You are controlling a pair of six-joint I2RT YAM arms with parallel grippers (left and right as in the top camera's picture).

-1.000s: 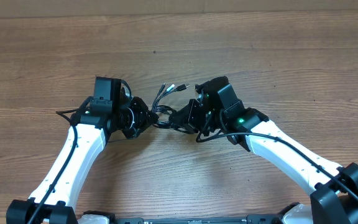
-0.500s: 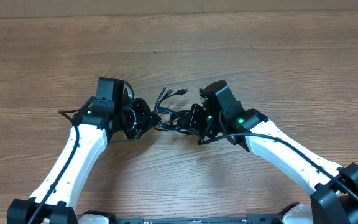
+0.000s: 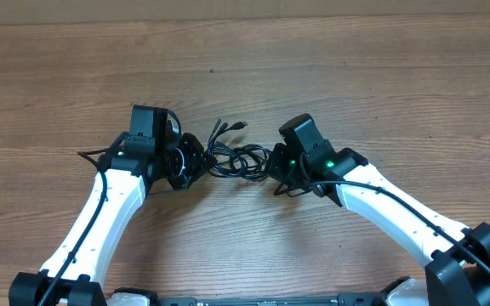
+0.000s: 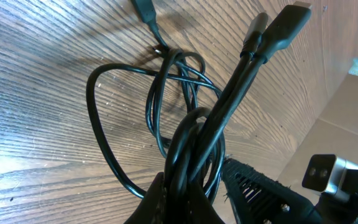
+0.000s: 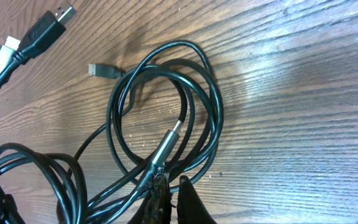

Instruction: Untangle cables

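Observation:
The cables (image 3: 238, 158) are thin black wires in a loose tangle on the wooden table between my two grippers, with plug ends (image 3: 230, 127) pointing to the far side. My left gripper (image 3: 197, 160) is shut on a bunch of strands (image 4: 194, 146) that rise to two plugs (image 4: 277, 28). My right gripper (image 3: 272, 163) is shut on a strand beside a silver-tipped plug (image 5: 166, 142), at the near end of the cable loops (image 5: 160, 99). In the right wrist view, two USB plugs (image 5: 33, 37) lie at the upper left.
The wooden table (image 3: 356, 76) stretches all round the tangle. In the left wrist view, the ridged black finger of the right gripper (image 4: 263, 186) sits close by at the lower right. The arms' own thicker black cables run along the white links (image 3: 398, 197).
My right gripper has drawn back to the right with its strand. The tangle has spread into wider loops between the grippers. The plug ends shifted slightly left.

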